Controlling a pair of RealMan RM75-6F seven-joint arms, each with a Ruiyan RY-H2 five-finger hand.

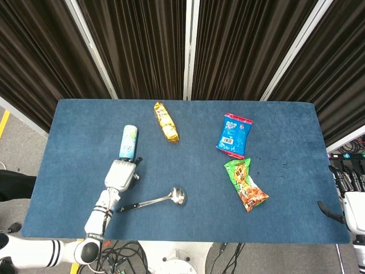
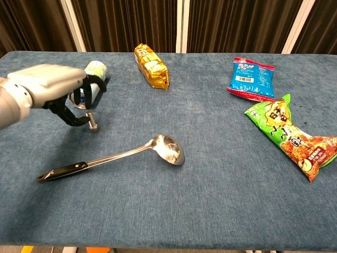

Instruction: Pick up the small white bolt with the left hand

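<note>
The small white bolt is down on the blue table at the left, its head on the cloth. My left hand hovers just over it with the fingers lifted and spread toward the can. The thumb curls in close beside the bolt, and nothing is pinched. From the head view the bolt's head shows just right of the left hand. My right hand hangs past the table's right edge, fingers apart and holding nothing.
A pale green can lies just behind the left hand. A metal ladle lies in front of it. A yellow snack pack, a blue packet and a green snack bag lie further right.
</note>
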